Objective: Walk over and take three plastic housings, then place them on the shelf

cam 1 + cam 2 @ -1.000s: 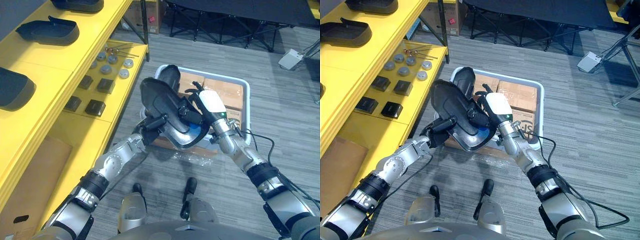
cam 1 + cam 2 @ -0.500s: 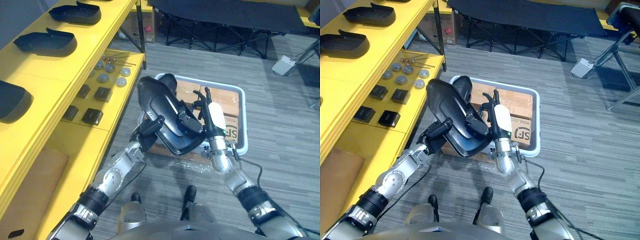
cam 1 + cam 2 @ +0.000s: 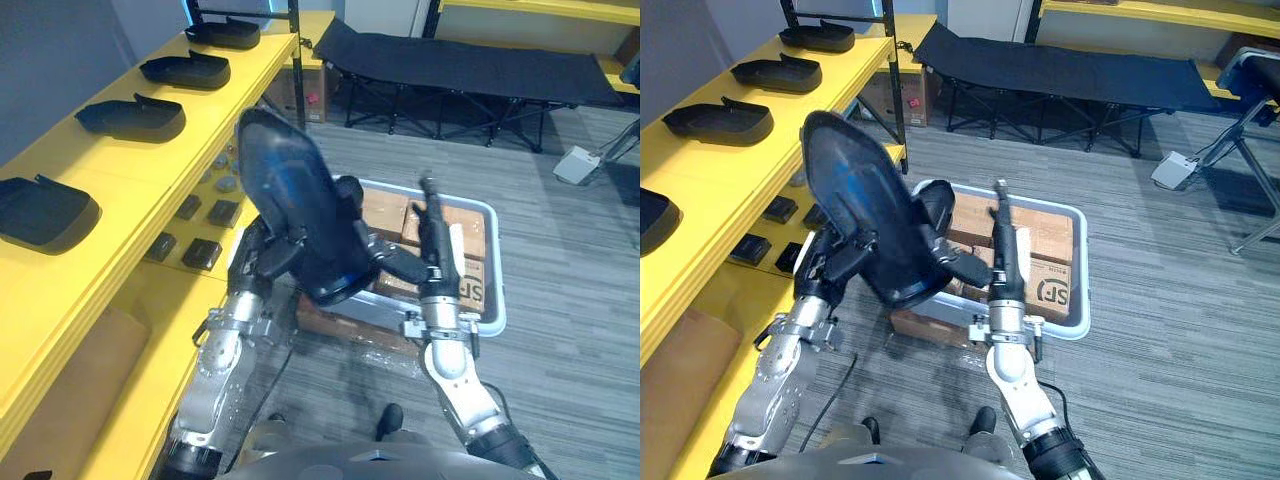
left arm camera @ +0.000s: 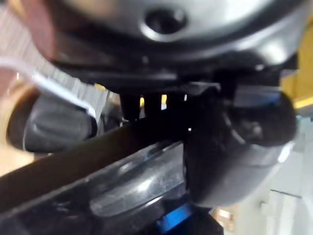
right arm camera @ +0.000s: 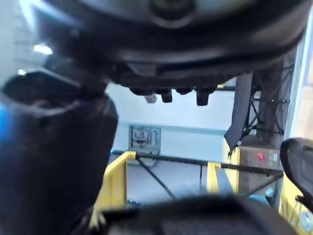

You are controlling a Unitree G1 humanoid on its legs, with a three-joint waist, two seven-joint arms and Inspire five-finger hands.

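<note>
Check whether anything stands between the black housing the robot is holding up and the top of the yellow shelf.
Nothing visible does. The housing, gripped by the left hand, hangs beside the shelf with open air between them. Bare yellow gaps lie between the other housings on its top.

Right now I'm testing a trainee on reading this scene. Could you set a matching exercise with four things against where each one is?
Things:
1. raised housing
2. white bin
3. cardboard boxes
4. black folding cot

Places:
A. inside the bin
B. at the far end of the room
C. held up by the left hand
D. on the grey floor, beside the yellow shelf

Pairs: 1-C, 2-D, 3-A, 4-B
</note>
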